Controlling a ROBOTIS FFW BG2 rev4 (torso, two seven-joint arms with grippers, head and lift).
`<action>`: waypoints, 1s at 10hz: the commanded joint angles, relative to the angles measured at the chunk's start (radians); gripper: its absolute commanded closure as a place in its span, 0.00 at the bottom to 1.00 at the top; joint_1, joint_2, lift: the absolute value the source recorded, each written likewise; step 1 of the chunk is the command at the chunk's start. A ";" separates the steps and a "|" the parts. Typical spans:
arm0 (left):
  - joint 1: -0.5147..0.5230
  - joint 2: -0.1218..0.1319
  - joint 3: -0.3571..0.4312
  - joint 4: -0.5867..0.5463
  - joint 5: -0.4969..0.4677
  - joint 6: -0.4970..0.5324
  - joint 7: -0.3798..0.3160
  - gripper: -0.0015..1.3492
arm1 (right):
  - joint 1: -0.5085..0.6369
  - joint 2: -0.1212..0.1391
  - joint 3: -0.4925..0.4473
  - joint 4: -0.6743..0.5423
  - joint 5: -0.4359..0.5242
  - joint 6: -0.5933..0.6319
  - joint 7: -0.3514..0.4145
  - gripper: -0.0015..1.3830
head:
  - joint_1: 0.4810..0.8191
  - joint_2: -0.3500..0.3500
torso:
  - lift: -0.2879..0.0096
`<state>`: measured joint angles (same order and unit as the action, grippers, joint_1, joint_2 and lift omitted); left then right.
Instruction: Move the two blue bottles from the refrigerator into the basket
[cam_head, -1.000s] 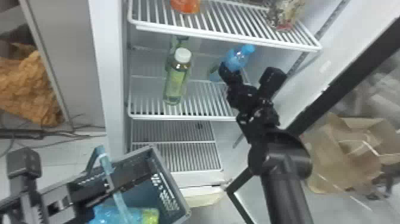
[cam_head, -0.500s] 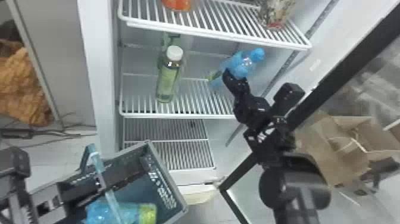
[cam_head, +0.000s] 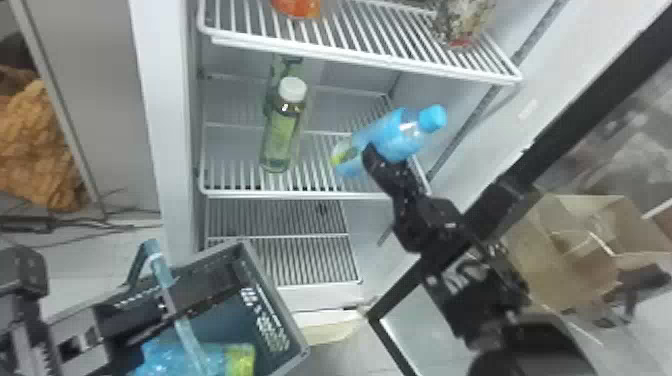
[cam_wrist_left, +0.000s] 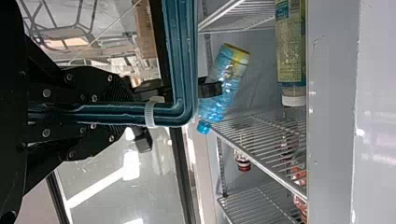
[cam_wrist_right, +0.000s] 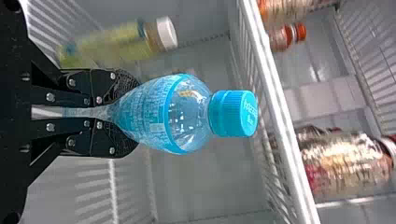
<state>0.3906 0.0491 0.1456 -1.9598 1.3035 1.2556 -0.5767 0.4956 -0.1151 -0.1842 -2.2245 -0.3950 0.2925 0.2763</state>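
1. Right gripper: fingers pinch the blue, clear-shouldered plastic bottle with a blue screw cap around its body, one finger on each side.
2. Position of that bottle: over the right end of the white wire middle shelf, near the front right corner. It is tilted, cap raised toward the right side wall, base toward the shelf's interior. Contact between base and wire cannot be determined.
3. Left gripper: fingers are clamped on the teal plastic basket handle. A white cable tie encircles the handle just beyond the fingertips.
4. Blue bottle with a yellow-green band: lies on its side inside the dark blue-grey plastic basket. The basket is located low, before the refrigerator's left front.
5. Green-labelled transparent bottle with a white cap: stands on the middle shelf, left of centre, near the front edge. A second green bottle is directly behind it.
6. Upper shelf: carries an orange item toward the left and a mottled package near the front right corner.
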 joint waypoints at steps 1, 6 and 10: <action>0.005 0.000 0.000 0.000 0.003 -0.004 0.000 0.89 | 0.106 0.000 0.001 -0.099 -0.054 0.061 0.017 0.92 | 0.63 0.00 | 0.23; 0.007 0.000 0.000 0.002 0.005 -0.006 0.001 0.89 | 0.285 -0.015 0.035 -0.319 -0.209 0.247 0.112 0.92 | 0.63 0.12 | 0.23; 0.007 0.000 -0.004 0.002 0.011 -0.011 0.003 0.89 | 0.307 -0.034 0.033 -0.373 -0.189 0.508 0.181 0.92 | 0.63 0.22 | 0.23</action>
<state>0.3958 0.0491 0.1415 -1.9573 1.3125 1.2464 -0.5736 0.8023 -0.1472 -0.1478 -2.5920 -0.5963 0.7555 0.4574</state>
